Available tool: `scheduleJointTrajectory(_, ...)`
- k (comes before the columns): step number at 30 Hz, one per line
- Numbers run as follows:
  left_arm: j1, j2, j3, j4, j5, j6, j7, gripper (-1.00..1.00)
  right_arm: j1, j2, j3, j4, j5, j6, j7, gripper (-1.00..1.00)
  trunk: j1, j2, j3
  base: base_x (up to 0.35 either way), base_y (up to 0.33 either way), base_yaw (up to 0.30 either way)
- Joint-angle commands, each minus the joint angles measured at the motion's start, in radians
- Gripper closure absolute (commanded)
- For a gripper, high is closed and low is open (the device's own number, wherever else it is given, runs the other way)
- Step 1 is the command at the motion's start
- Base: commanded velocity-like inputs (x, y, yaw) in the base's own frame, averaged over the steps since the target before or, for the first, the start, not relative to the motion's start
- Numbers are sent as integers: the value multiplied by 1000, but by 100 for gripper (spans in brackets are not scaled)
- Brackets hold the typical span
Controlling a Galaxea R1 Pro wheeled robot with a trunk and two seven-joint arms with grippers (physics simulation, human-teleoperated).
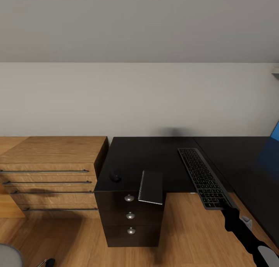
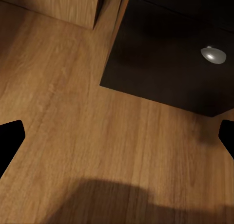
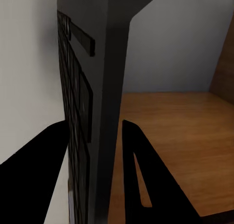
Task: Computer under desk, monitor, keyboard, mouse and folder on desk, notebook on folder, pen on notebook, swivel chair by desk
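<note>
The right gripper [image 1: 228,209] grips the near short end of the keyboard [image 1: 203,177], its black fingers closed one on each face of the slim board; the right wrist view shows the same pinch, the key side against one finger [image 3: 39,175] and the plain grey underside against the other. The keyboard runs away from the gripper toward the wall, its long axis slanting from the near right to the far left, keys facing up. Its far end lies over the black top of the desk [image 1: 155,154], while the held end juts out past the desk's inner front edge, over the wooden floor [image 1: 186,228]. Whether it rests on the top or is lifted just clear of it cannot be told. Near the desk's front left corner a small dark mouse [image 1: 115,176] sits on the top, and just beside it a dark notebook [image 1: 152,187] lies with its front end hanging over the edge above the black drawers [image 1: 131,216]. The left gripper [image 2: 117,141] hangs over the floor with its fingers spread wide, holding nothing, near the lowest drawer's silver knob [image 2: 213,54]. A light wooden drawer unit [image 1: 50,174] stands just beside the desk's left end.
</note>
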Motion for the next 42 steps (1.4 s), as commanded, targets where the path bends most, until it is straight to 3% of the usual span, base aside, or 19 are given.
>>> scheduleJointTrajectory(1,-1,-1,7,0,3,0,-10,-100,0,0,-2,1,0,6,-1,100,0,0,-1,0,0,0)
scheduleJointTrajectory(9,-1,-2,7,1,2,0,-10,-100,0,0,-2,1,0,6,0,100,0,0,-1,0,0,0)
scheduleJointTrajectory(42,-1,-2,6,1,0,0,-11,-100,0,-1,-3,-2,1,7,-1,100,-127,231,102,0,0,0)
